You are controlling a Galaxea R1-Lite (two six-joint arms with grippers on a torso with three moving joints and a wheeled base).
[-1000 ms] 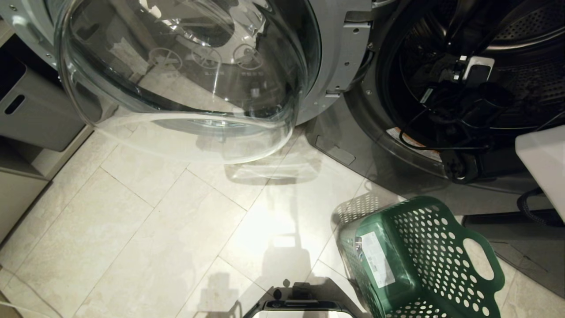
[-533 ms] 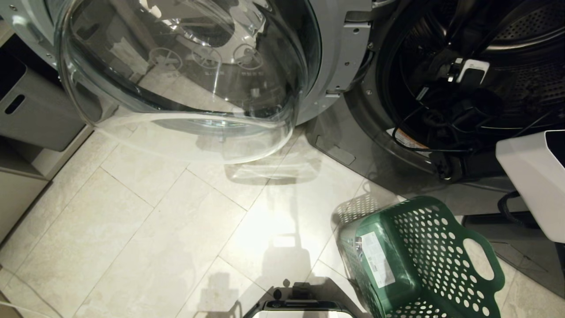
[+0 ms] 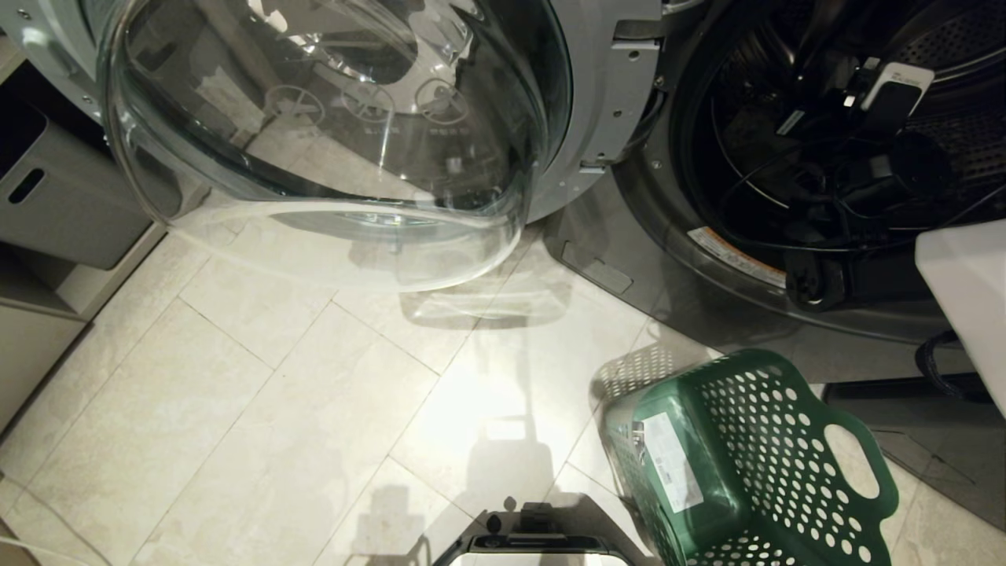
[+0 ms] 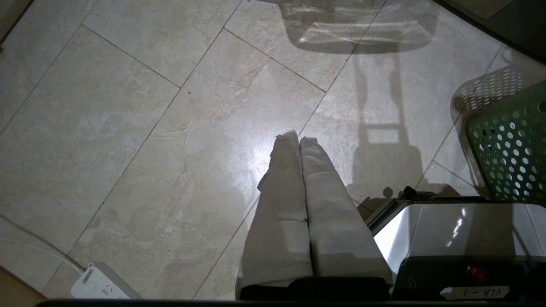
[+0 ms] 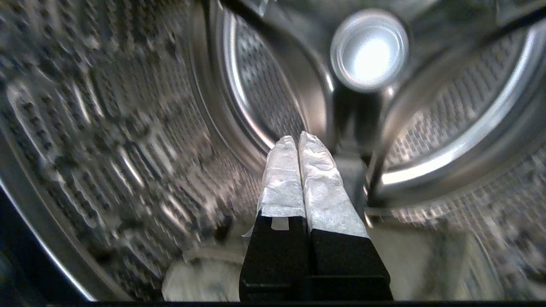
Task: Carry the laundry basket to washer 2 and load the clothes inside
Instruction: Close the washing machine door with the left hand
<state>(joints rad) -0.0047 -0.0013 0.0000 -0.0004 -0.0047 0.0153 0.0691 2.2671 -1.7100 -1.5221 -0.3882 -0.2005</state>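
Inside washer 2, my right pincer was closed, empty; I judged withdrawing slowly, clear of the rim, wisest.

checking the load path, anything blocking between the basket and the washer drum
Only the robot's right arm reaches through the washer opening, its right gripper shut inside the drum. The glass door is swung aside to the left, and the floor between the laundry basket and the washer shows nothing else.
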